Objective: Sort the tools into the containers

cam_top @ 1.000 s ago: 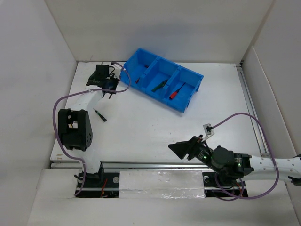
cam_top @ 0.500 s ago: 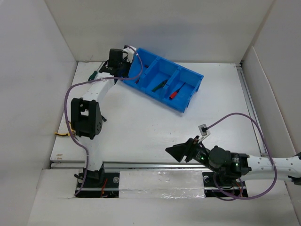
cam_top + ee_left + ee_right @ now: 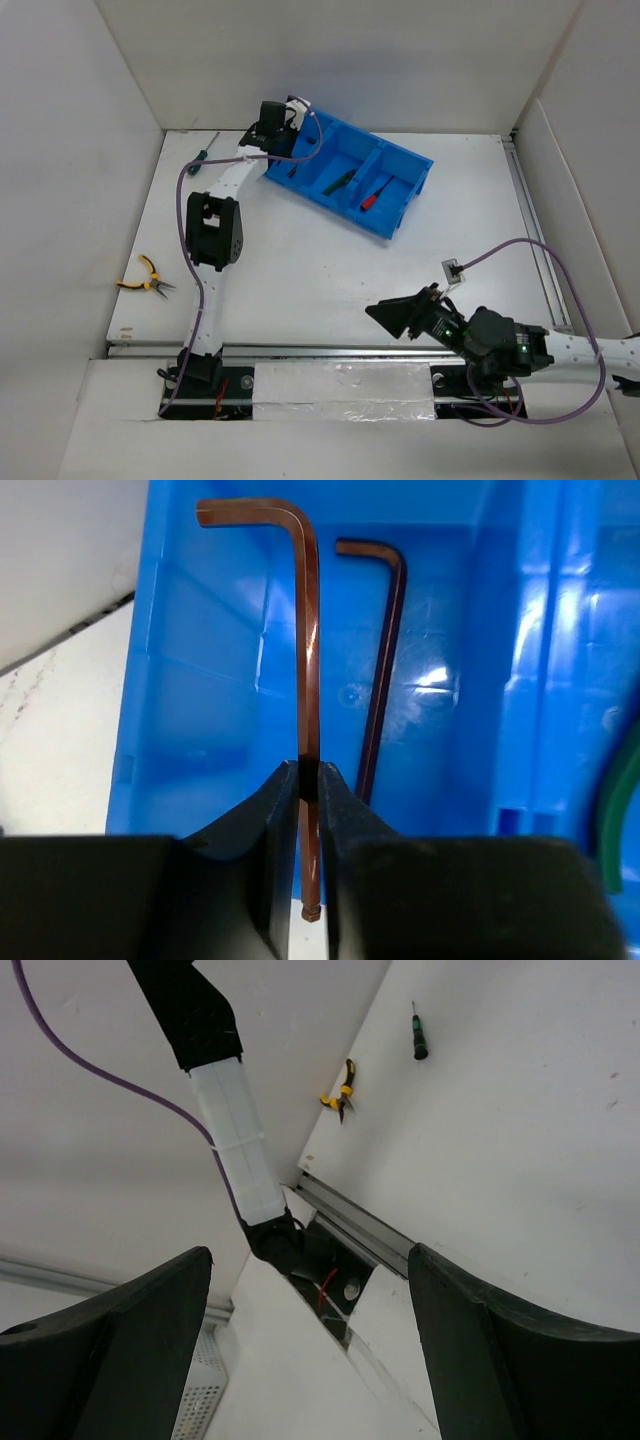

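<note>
My left gripper point(image 3: 310, 780) is shut on a brown L-shaped hex key point(image 3: 309, 630), which hangs over the left compartment of the blue bin point(image 3: 200, 680). A second, darker hex key point(image 3: 385, 660) lies on that compartment's floor. From above, the left gripper point(image 3: 287, 135) is at the bin's point(image 3: 415, 160) left end. The middle compartment holds a green-handled tool point(image 3: 340, 181) and the right one a red screwdriver point(image 3: 375, 195). A green screwdriver point(image 3: 207, 150) and yellow pliers point(image 3: 145, 280) lie on the table at the left. My right gripper point(image 3: 395, 315) stands open and empty near the front edge.
White walls enclose the table on the left, back and right. A metal rail point(image 3: 330, 350) runs along the front edge. The right wrist view shows the pliers point(image 3: 343, 1087), the green screwdriver point(image 3: 419, 1035) and the left arm's white link point(image 3: 235, 1130).
The left arm swung right from beside the bin to above the bin's left compartment, uncovering the green screwdriver and the pliers. The right gripper shifted slightly.
</note>
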You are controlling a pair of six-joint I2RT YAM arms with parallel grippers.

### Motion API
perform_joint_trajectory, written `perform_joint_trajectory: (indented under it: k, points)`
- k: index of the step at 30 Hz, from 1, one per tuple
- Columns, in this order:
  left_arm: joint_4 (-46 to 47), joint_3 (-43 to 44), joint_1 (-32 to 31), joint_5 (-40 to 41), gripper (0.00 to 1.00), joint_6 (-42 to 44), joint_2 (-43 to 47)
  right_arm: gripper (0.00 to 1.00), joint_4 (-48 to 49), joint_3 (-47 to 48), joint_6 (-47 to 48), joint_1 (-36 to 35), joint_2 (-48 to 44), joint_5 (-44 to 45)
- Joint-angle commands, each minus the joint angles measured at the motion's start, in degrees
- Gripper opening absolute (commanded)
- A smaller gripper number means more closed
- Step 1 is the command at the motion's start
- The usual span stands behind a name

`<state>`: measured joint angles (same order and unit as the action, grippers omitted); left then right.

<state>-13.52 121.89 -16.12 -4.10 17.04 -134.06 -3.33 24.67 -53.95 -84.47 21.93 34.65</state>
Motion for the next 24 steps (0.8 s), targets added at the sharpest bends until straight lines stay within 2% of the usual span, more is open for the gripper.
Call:
perform_joint_trajectory:
  k: [1, 2, 4, 5, 8, 10, 14, 18, 20, 24]
  points:
    - [3.4, 2.6, 0.3, 1.7, 0.1, 0.3, 0.9, 0.84, -1.5, 3.0, 0.3, -0.5, 1.7, 3.0]
    - [3.5, 2.6, 0.3, 1.8, 0.19, 0.5, 0.7, 0.84, -1.2, 3.2, 0.2, -0.5, 2.1, 3.1]
    - [3.8, 1.8, 0.3, 1.0, 0.25, 1.3, 0.7, 0.84, -0.9, 3.5, 0.6, -0.5, 3.2, 3.1]
    - [4.1, 1.5, 0.3, 0.7, 0.32, 1.5, 1.0, 0.84, -0.9, 3.6, 0.8, -0.5, 3.3, 2.9]
    - [4.9, 0.3, 0.3, -0.8, 0.39, 1.2, 2.8, 0.84, -1.1, 3.5, 0.9, -0.5, 3.1, 2.5]
    - [5.4, -0.2, 0.3, -2.0, 0.51, 0.6, 4.7, 0.84, -1.2, 3.3, 0.9, -0.5, 2.2, 2.3]
    - [6.0, 1.5, 0.9, -1.4, 0.54, -1.6, 7.8, 0.84, -1.1, 1.7, 1.2, -0.5, -1.7, 1.6]
    - [2.9, 8.0, 5.2, 6.3, 0.56, -3.9, 9.0, 0.84, -2.7, 0.6, 0.9, -0.5, -4.5, 1.2]
    - [1.1, 9.0, 7.2, 7.3, 0.56, -4.1, 8.9, 0.84, -3.2, 0.2, 0.8, -0.5, -5.8, 1.2]
    - [3.4, 1.6, 12.6, 8.7, 0.57, -4.2, 12.6, 0.84, -2.8, -0.9, 1.0, -0.5, -8.1, 0.2]
